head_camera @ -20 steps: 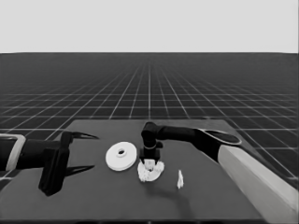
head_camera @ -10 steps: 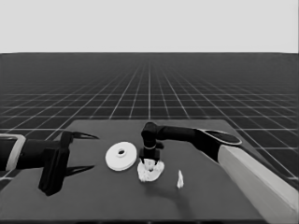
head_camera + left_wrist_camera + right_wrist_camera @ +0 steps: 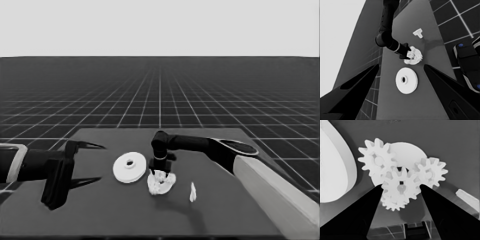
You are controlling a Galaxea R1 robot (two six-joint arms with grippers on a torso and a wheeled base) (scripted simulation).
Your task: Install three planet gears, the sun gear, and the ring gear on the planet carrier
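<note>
Four gears (image 3: 400,188) crowd the smaller round part (image 3: 406,152) near the middle of the table, right of the larger round part (image 3: 129,167) and just beside it. In the right wrist view two gears sit on the plate to either side, a third peeks out underneath, and the fourth (image 3: 400,185) sits between the right gripper (image 3: 400,192) fingers, over the plate's centre. Those fingers flank that middle gear on both sides and look pinched on it, so I judge the sun gear is being seated, or has just been. It lies straight down the line of the claw, dead ahead between the tips, its bore pointing along the fingers; whether its teeth have fully meshed with the neighbours, I cannot tell.

From the head view the right gripper (image 3: 161,170) hangs vertical right over the cluster, far closer than its partner. The left gripper (image 3: 80,162) waits at the table's left end, fingers spread wide, nothing in them, well apart from the larger round part. A thin white piece (image 3: 192,192) lies near the cluster, on its right.

The coming move turns on staying plumb above that centre.
</note>
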